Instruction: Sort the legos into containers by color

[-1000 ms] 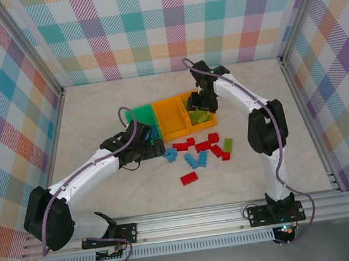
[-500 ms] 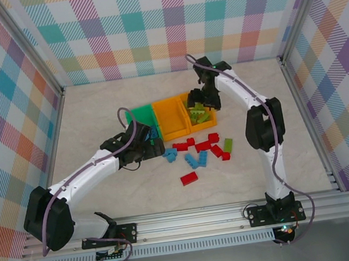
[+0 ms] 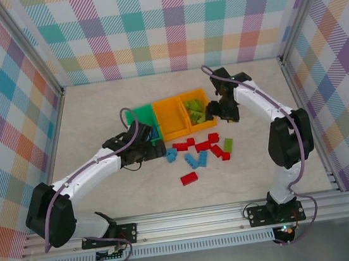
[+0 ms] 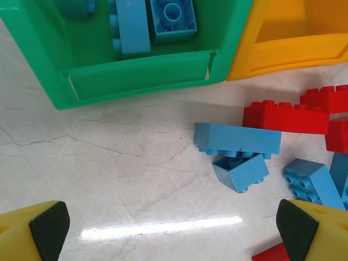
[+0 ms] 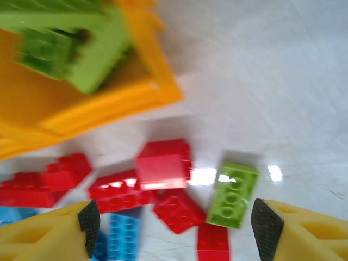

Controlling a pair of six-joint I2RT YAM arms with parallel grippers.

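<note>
Left claw (image 4: 174, 228): released, jaws spread wide, nothing between them; low over bare table (image 4: 109, 179), just in front of the green bin (image 4: 136, 81).
Green bin: holds blue bricks (image 4: 133, 27); set against the middle orange bin (image 4: 288, 49) on its right.
Right claw (image 5: 176, 228): released, fingers well apart, empty; above the loose bricks beside the near right corner of the right orange bin (image 5: 109, 106).
Right orange bin: holds lime green bricks (image 5: 81, 60).
On the table in front of the bins: loose red bricks (image 5: 163, 163), loose blue bricks (image 4: 237, 140), one lime green brick (image 5: 232, 196).
Single red brick (image 3: 189, 178): apart from the cluster, nearer the arm bases.
</note>
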